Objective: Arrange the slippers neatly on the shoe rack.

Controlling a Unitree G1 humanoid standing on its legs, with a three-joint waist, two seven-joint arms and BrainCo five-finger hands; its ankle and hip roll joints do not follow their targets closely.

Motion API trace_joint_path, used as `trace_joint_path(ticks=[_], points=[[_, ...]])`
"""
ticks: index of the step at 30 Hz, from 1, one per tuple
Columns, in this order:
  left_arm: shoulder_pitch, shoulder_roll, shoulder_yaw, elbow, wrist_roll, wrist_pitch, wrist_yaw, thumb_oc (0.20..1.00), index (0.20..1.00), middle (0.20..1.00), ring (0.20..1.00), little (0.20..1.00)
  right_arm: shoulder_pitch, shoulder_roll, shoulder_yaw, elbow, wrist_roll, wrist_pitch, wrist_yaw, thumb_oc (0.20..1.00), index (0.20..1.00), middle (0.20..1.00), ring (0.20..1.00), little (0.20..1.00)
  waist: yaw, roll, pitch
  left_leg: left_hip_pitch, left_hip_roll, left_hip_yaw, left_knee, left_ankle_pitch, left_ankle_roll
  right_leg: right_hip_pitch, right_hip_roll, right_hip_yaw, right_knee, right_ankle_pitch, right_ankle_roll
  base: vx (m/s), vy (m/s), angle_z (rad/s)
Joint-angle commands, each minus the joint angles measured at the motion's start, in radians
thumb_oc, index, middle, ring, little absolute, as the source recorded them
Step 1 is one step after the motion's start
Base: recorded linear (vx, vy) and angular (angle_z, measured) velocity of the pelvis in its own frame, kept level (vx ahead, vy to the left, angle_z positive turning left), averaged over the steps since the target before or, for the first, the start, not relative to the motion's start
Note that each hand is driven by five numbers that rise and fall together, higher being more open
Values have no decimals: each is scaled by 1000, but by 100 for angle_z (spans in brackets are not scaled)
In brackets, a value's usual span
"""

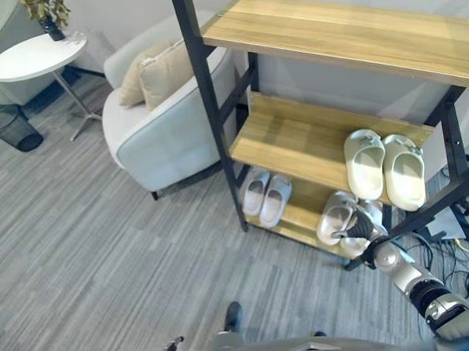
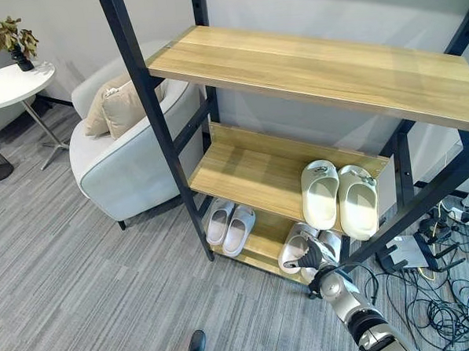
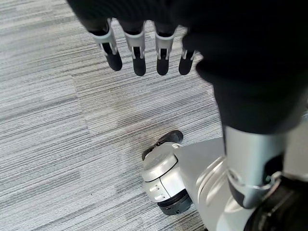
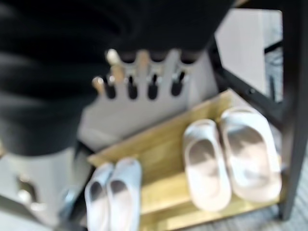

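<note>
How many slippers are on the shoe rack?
6 slippers, in three pairs: a cream pair on the middle shelf, a white pair on the bottom shelf's left, and a pale pair on its right by the right hand.

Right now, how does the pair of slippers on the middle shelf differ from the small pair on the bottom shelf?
The middle-shelf pair is pale cream, chunky, with closed toes. The small pair is whiter, slimmer, also with closed toes, and sits one shelf lower, further left. Both pairs lie side by side, soles down.
</note>
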Motion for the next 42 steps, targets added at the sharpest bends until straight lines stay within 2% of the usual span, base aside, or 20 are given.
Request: trace_joint_path(ticks=[1, 20, 33, 42], points=[[-18, 5, -47, 53, 28, -1, -10, 1000, 1000, 1000, 1000, 1000, -57, -53, -21, -57, 2, -35, -39, 1000, 1000, 1000, 1000, 1000, 17, -21, 0, -11, 12, 6, 4, -40, -16, -69, -83, 6, 46, 34, 89, 0, 0, 0], [4, -5, -72, 58, 30, -4, -29, 1000, 1000, 1000, 1000, 1000, -140, -100, -70, -41, 59, -30, -70, 1000, 1000, 1000, 1000, 1000, 18, -13, 9, -19, 6, 6, 4, -41, -11, -76, -84, 10, 45, 38, 91, 1, 1, 0], [0, -11, -84, 68, 25, -3, -33, 1000, 1000, 1000, 1000, 1000, -181, -81, -69, 9, 91, -28, -81, 1000, 1000, 1000, 1000, 1000, 21, -13, 7, -21, 8, 5, 4, -41, -13, -75, -80, 10, 43, 34, 89, 0, 0, 0], [-17, -11, -71, 85, 31, 9, -34, 1000, 1000, 1000, 1000, 1000, -78, -37, -89, 45, 81, -22, -59, 1000, 1000, 1000, 1000, 1000, 2, -11, -13, 11, 12, 16, 4, -52, -11, -51, -81, 14, 50, 24, 88, 0, 0, 0]])
